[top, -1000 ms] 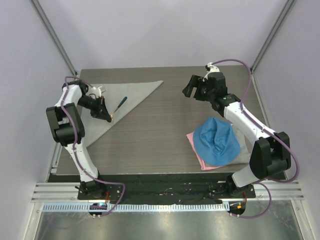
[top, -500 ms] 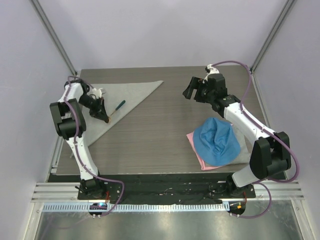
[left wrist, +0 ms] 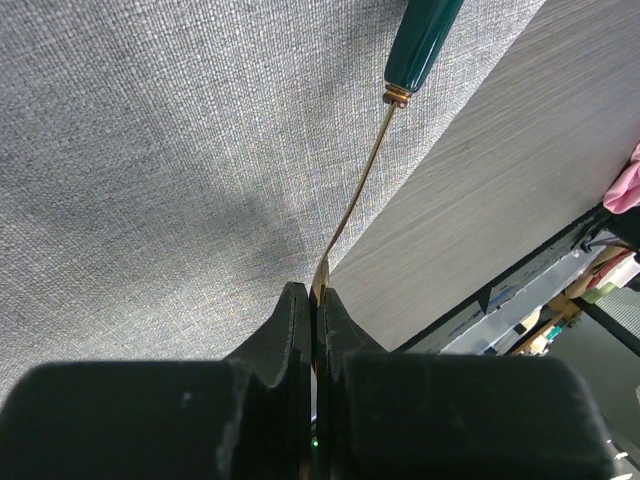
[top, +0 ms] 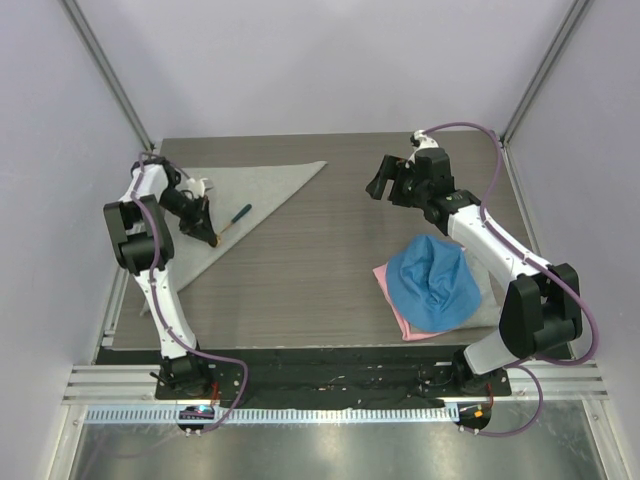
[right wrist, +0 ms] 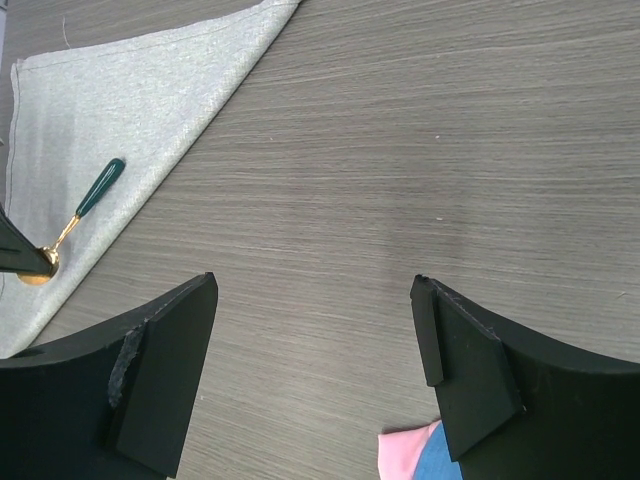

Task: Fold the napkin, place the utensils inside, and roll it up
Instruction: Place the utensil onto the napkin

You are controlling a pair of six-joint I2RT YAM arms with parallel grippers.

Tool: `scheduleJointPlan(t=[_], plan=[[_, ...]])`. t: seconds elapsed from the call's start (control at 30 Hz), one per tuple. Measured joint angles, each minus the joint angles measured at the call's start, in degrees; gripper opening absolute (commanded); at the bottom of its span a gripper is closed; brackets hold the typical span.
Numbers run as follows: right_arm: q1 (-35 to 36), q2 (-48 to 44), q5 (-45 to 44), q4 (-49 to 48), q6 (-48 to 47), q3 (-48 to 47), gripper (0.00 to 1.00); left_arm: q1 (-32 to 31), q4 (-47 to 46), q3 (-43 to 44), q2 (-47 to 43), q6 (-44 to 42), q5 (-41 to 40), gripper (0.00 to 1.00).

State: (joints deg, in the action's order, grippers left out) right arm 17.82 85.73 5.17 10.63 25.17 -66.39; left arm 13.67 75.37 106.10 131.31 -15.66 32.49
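Note:
The light grey napkin (top: 235, 190) lies folded into a triangle at the table's back left; it also shows in the left wrist view (left wrist: 160, 170) and the right wrist view (right wrist: 130, 110). My left gripper (top: 212, 238) is shut on the gold bowl end of the spoon (top: 236, 216), over the napkin's right edge. The spoon's green handle (left wrist: 420, 45) points away from the jaws, and it also shows in the right wrist view (right wrist: 98, 188). My right gripper (top: 383, 178) is open and empty above the bare table at the back right.
A blue cloth (top: 432, 282) lies on a pink cloth (top: 392, 298) at the right, near the right arm. The pink corner (right wrist: 410, 452) shows between my right fingers. The table's front edge (left wrist: 520, 280) is well away from the left gripper.
The left gripper has shifted slightly down with the spoon, and the left arm's elbow has swung back. The right arm has barely moved.

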Motion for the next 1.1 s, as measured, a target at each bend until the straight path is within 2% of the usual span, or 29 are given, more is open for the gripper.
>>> scheduleJointPlan(t=[0.13, 0.23, 0.37, 0.67, 0.77, 0.9, 1.1], plan=[[0.0, 0.0, 0.0, 0.2, 0.0, 0.0, 0.87, 0.0, 0.3, 0.0, 0.3, 0.0, -0.2, 0.04], [0.0, 0.0, 0.0, 0.2, 0.0, 0.0, 0.87, 0.0, 0.3, 0.2, 0.9, 0.2, -0.5, 0.18], [0.0, 0.0, 0.0, 0.3, 0.0, 0.0, 0.87, 0.0, 0.2, 0.9, 1.8, 0.8, -1.9, 0.26], [0.0, 0.0, 0.0, 0.4, 0.2, 0.0, 0.87, 0.0, 0.2, 4.0, 3.1, 2.7, -4.8, 0.34], [0.0, 0.0, 0.0, 0.4, 0.2, 0.3, 0.87, 0.0, 0.1, 5.4, 3.1, 3.3, -5.7, 0.43], [0.0, 0.0, 0.0, 0.6, 0.3, 0.8, 0.87, 0.0, 0.0, 6.8, 3.2, 3.9, -6.6, 0.64], [0.0, 0.4, 0.1, 0.6, 0.3, 0.8, 0.87, 0.0, -0.6, 7.1, 3.1, 5.8, -8.9, 0.81]])
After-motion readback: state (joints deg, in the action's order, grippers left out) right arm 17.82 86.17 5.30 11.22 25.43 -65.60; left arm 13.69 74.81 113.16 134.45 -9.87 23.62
